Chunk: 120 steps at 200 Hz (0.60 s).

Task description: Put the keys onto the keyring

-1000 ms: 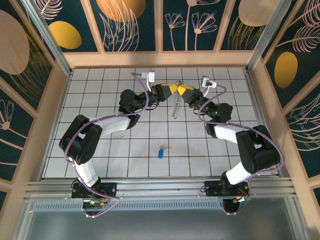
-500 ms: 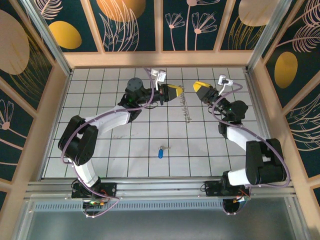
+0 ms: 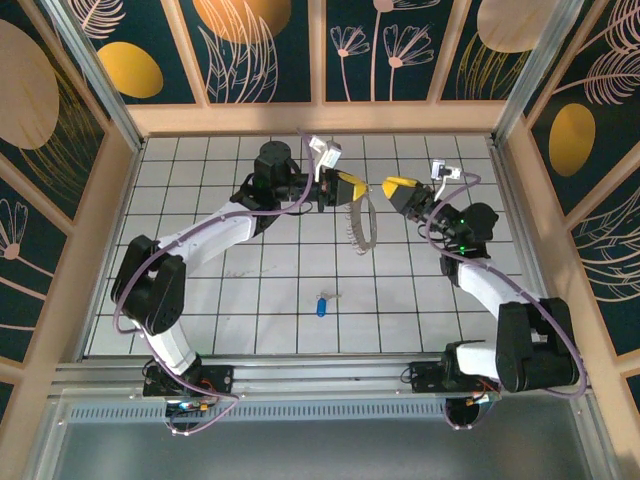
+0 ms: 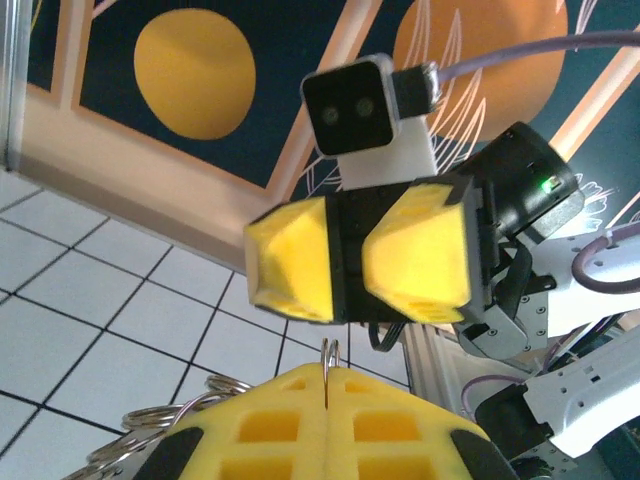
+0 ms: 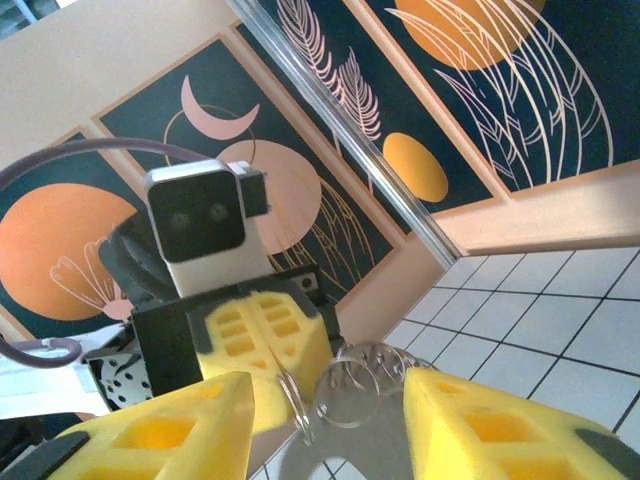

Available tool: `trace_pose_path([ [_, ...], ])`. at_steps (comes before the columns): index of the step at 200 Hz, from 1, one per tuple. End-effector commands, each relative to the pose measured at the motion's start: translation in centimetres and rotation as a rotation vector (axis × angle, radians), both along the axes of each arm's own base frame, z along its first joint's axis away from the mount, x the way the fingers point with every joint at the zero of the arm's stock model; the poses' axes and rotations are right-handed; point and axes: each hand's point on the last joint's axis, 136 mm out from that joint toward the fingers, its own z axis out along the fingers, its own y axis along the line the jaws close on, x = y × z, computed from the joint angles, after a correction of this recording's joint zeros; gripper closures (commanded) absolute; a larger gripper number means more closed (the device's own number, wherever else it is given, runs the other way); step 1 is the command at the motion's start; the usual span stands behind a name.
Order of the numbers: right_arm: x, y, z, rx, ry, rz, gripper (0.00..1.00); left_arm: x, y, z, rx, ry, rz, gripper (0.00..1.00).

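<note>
Withdrawn from the keyring (image 3: 352, 241) since a second ago, the right gripper (image 3: 397, 187) is held over the table (image 3: 200, 300) with jaws parted and empty, near the left gripper (image 3: 347, 186). The keyring is pinched at its rim by the closed left jaws and hangs tilted. The key (image 3: 321, 305) is left flat on the tiles, well apart, nearer the bases.

Overhead view down on the table (image 3: 400, 310) from behind, wrist cameras close, facing each other across the keyring (image 3: 353, 235).
</note>
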Motion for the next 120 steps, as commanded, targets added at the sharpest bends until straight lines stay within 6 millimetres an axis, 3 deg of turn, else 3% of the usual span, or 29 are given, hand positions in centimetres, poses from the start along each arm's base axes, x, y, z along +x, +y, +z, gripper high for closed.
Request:
trace_pose_path([
  [1,-0.5,-0.6,0.1,-0.003,-0.028,-0.038,0.57,-1.4,1.1,3.5,-0.047,-0.169,-0.003,1.0],
  [44,-1.0,-0.6,0.3,0.002,-0.043,-0.031,0.59,-1.7,1.3,4.0,-0.031,-0.252,-0.007,1.0],
  [120,-3.2,0.2,2.4,-0.022,-0.156,0.055,0.66,-2.0,0.6,2.7,0.021,-0.234,-0.104,1.0],
])
